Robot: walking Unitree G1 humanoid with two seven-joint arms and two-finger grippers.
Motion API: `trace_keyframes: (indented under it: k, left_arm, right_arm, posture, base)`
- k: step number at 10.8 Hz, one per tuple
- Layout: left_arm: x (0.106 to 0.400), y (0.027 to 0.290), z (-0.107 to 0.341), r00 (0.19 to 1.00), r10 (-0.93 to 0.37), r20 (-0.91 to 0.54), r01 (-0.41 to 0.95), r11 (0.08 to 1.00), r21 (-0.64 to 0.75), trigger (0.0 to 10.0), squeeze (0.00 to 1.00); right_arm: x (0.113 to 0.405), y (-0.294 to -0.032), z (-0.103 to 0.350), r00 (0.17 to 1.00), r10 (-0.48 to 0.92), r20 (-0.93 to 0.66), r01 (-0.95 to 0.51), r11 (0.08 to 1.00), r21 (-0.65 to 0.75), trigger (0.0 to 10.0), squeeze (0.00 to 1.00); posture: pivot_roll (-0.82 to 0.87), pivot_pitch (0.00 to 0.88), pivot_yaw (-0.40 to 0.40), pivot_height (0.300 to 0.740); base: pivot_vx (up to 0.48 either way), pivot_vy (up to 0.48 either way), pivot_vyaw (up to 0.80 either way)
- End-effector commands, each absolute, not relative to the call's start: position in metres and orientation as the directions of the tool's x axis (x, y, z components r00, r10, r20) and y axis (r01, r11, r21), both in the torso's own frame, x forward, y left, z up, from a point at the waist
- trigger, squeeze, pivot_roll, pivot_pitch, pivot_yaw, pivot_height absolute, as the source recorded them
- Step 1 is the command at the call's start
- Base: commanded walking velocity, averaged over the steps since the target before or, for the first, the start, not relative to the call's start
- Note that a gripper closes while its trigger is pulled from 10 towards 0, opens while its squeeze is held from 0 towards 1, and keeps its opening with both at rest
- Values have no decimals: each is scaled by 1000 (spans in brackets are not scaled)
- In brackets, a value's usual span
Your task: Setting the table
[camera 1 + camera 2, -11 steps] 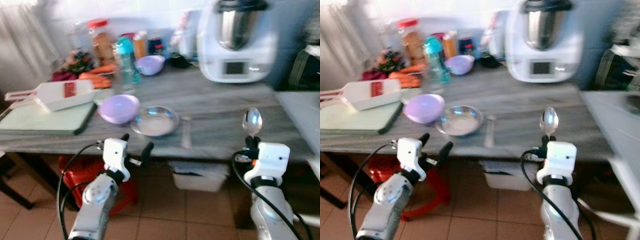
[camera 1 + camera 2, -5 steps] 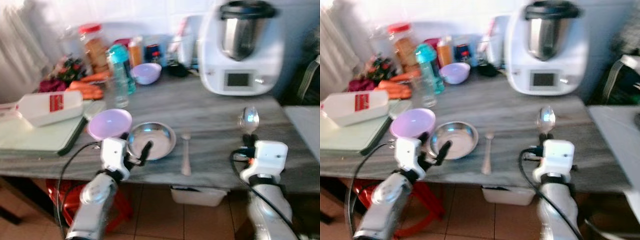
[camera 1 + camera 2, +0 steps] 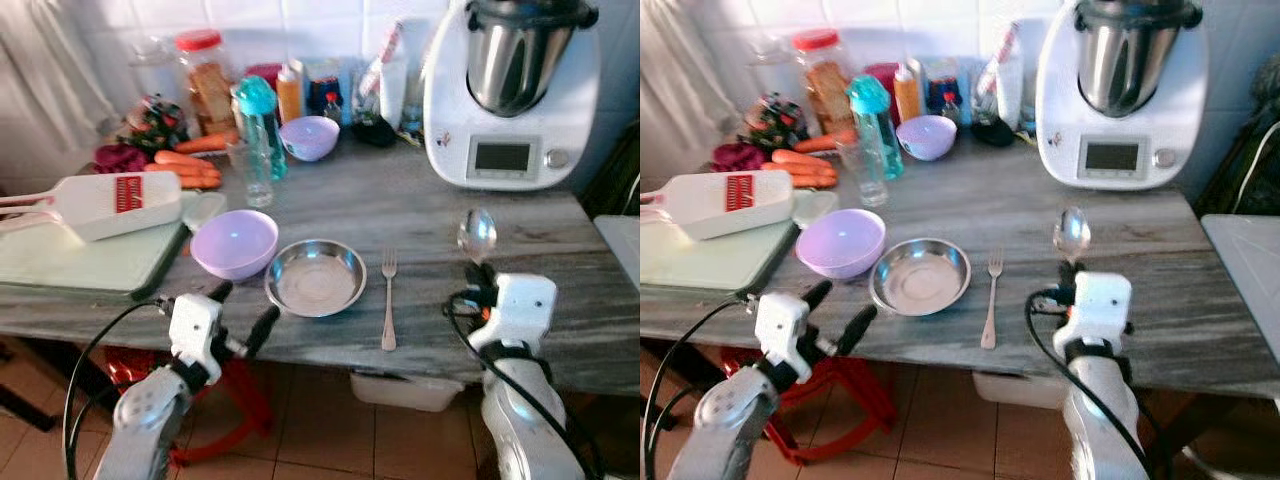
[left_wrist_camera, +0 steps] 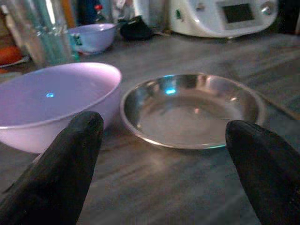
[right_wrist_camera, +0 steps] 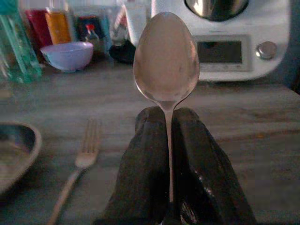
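Note:
A shallow steel plate point(image 3: 316, 277) rests on the grey table point(image 3: 430, 215) near its front edge, with a lilac bowl point(image 3: 234, 243) touching its left side and a fork point(image 3: 388, 298) lying to its right. My right gripper point(image 3: 480, 278) is shut on the handle of a metal spoon point(image 3: 477, 235), which stands upright over the table's front right, right of the fork. My left gripper point(image 3: 240, 311) is open at the front edge, just short of the plate and bowl. In the left wrist view the steel plate point(image 4: 192, 109) sits between its fingers point(image 4: 61, 164), the lilac bowl mostly beyond the left one.
A white kitchen machine point(image 3: 512, 95) stands at the back right. Bottles, jars, a glass point(image 3: 258, 172), a second lilac bowl point(image 3: 309, 137) and carrots point(image 3: 190, 165) crowd the back left. A cutting board with a white grater point(image 3: 100, 205) lies at the left. A red stool point(image 3: 830, 385) stands under the table.
The camera has shifted and sharpened. My left gripper has pulled back from over the plate to the table's front edge. The right gripper still holds the spoon upright.

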State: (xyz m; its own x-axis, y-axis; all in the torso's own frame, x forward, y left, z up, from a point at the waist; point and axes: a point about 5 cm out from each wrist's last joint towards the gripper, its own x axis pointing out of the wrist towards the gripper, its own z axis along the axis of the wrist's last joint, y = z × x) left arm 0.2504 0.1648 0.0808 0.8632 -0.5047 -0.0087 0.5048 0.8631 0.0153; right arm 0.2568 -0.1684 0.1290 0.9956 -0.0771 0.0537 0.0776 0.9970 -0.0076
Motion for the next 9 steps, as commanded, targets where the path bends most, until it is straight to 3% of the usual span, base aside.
trace_keyframes:
  k: [1, 4, 9]
  left_arm:
    - [250, 163, 85, 830, -558, -7, 558, 830, 23, 10000, 0]
    - [243, 156, 81, 746, -665, -24, 665, 746, 2, 10000, 0]
    - [240, 154, 64, 676, -735, -47, 733, 678, -54, 10000, 0]
  right_arm:
    - [263, -167, 124, 996, -89, -3, 89, 994, 61, 10000, 0]
    - [277, -163, 113, 986, -117, -115, 130, 985, 113, 10000, 0]
    - [291, -166, 109, 979, -90, -182, 111, 988, 109, 10000, 0]
  posture:
    - [-9, 0, 73, 740]
    - [2, 0, 67, 740]
    - [-1, 0, 66, 740]
  base:
    - [0, 0, 0]
    - [0, 0, 0]
    - [0, 0, 0]
